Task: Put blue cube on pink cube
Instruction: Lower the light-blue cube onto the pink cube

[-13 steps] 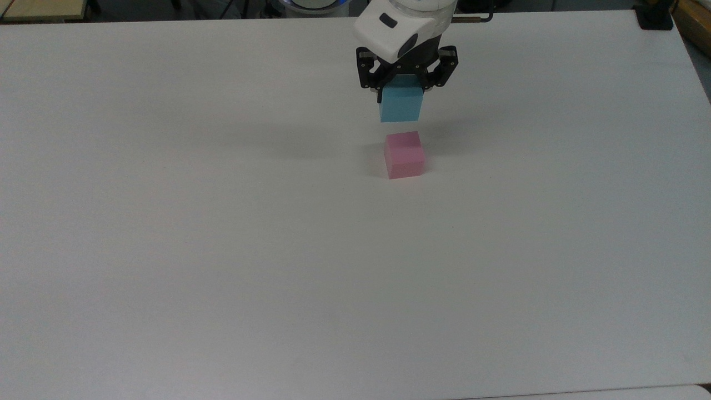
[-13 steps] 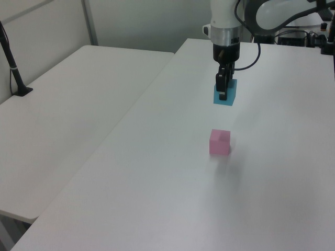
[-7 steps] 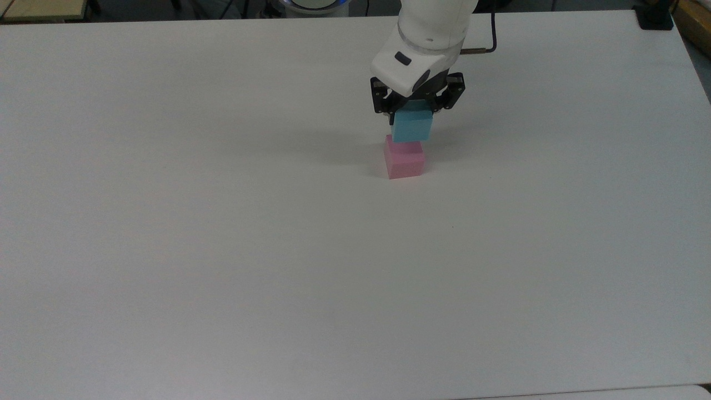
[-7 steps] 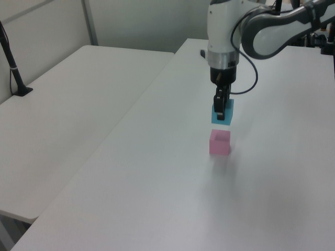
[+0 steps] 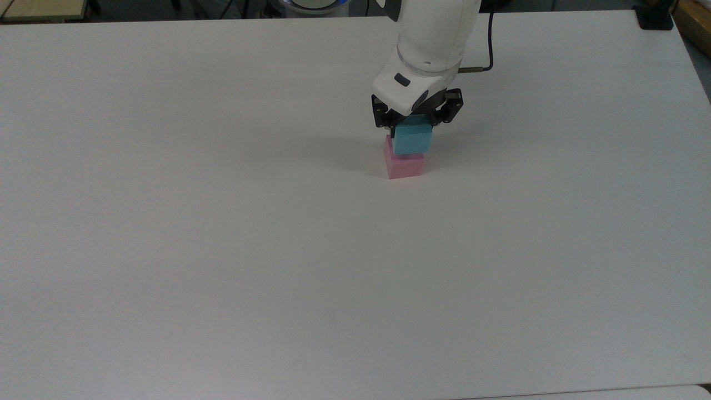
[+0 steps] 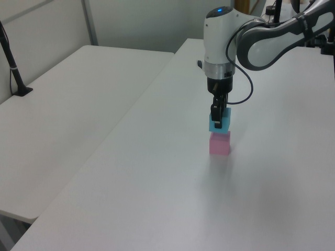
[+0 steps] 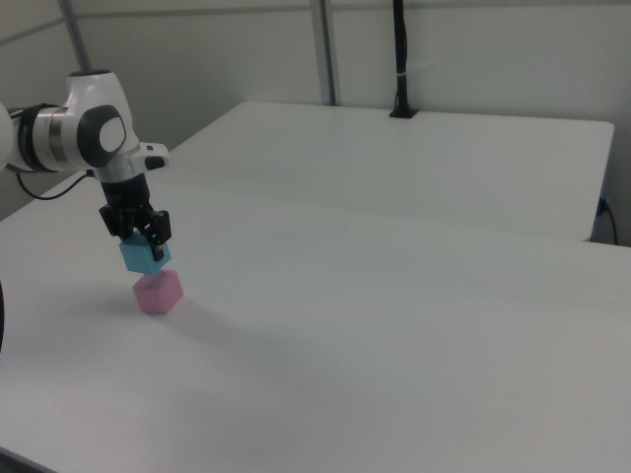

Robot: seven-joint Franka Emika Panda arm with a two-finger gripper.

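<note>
**What the pictures hide**

The small pale pink matte cube (image 5: 405, 165) has its top hidden under the light sky-blue matte cube (image 5: 412, 139), whose upper part the white arm's black two-finger gripper (image 5: 415, 123) covers; the small gap between them is hard to see.

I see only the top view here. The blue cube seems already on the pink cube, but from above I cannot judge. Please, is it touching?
Observer: In the left view the blue cube is still held a little above the pink cube; they don't touch yet.
Operator: Is it straight over the pink one?
Observer: In the right view the blue cube is held shifted toward the right view's left, so it overhangs the pink cube a little.
Operator: And the hand, is it released?
Observer: No. In the left view the hand is shut on the blue cube, one finger lying dark down its near face.
</note>
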